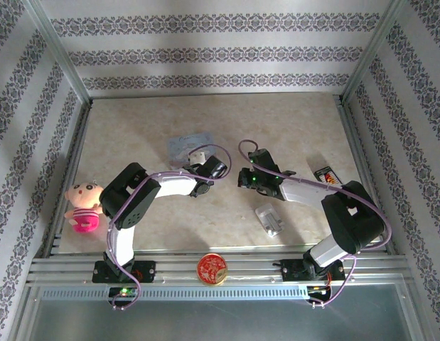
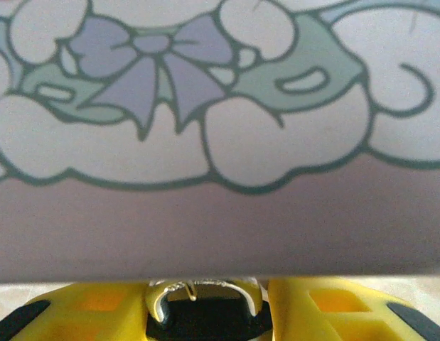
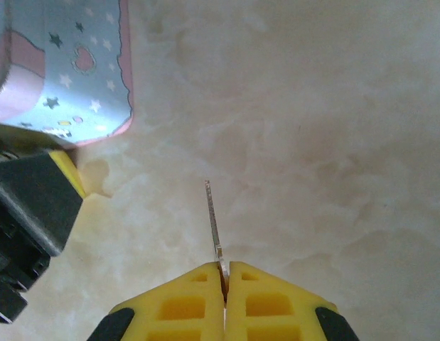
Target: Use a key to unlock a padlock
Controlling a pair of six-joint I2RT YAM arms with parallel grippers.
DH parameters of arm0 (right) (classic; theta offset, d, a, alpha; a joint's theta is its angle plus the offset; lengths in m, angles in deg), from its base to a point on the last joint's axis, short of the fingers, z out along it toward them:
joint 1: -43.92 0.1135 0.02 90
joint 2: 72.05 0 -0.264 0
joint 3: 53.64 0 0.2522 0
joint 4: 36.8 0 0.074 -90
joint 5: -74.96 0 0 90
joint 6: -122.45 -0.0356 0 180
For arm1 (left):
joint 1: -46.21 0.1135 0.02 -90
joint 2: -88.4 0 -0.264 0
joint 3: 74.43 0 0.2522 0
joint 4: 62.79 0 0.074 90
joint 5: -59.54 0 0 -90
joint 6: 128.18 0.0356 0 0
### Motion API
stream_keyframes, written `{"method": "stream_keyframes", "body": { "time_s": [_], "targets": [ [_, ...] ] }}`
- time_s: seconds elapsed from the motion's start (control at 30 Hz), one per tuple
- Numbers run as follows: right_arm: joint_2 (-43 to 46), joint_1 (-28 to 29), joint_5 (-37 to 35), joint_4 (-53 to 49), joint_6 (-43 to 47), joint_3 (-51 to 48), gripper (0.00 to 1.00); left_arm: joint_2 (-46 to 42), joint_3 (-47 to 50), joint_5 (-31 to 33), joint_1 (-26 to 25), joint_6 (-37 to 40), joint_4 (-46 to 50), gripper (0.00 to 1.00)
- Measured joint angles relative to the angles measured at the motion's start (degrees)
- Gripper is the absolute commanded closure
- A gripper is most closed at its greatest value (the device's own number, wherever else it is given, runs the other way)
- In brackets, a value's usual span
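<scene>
The padlock (image 2: 205, 317), a small dark body with a silvery shackle curving over its top, sits between the yellow fingers (image 2: 99, 309) of my left gripper (image 2: 205, 312), which is closing on it. It is right up against the side of the pale blue-grey tin (image 2: 220, 142). My right gripper (image 3: 225, 273) is shut on the key (image 3: 213, 217), a thin grey blade sticking straight out from the fingertips above the marbled table. In the top view, the left gripper (image 1: 205, 179) and the right gripper (image 1: 242, 177) face each other mid-table, a small gap apart.
The pale tin (image 1: 188, 148) lies just behind the left gripper. A silver ridged block (image 1: 269, 219) rests near the right arm. At the front rail there is a red-and-gold round tin (image 1: 212, 268). A pink doll (image 1: 83, 206) sits far left, a small card (image 1: 325, 174) right.
</scene>
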Motion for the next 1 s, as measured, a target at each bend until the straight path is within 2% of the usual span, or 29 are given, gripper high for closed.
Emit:
{"method": "stream_keyframes", "body": {
  "time_s": [0.07, 0.33, 0.4, 0.47, 0.73, 1.0],
  "targets": [
    [0.0, 0.0, 0.5, 1.0, -0.1, -1.2, 1.00, 0.0, 0.0, 0.0, 0.0, -0.1, -0.1, 0.65],
    [0.0, 1.0, 1.7, 5.6, -1.3, -5.1, 1.00, 0.0, -0.2, -0.3, 0.0, -0.2, 0.0, 0.69],
    [0.1, 1.5, 2.0, 7.1, -1.3, -6.2, 1.00, 0.0, -0.7, -0.7, 0.0, -0.3, 0.6, 0.76],
    [0.3, 2.2, 2.3, 9.2, -1.3, -7.6, 1.00, 0.0, -2.0, -1.6, 0.0, -0.6, 2.0, 0.78],
    [0.3, 2.6, 7.1, 22.8, -0.8, -15.4, 1.00, 0.0, -8.7, -8.4, 0.0, -3.5, 9.8, 0.78],
    [-7.5, 3.0, 13.2, 39.8, 0.0, -17.3, 1.00, 0.0, -14.0, -17.2, 0.0, -5.6, 15.6, 0.79]
  ]
}}
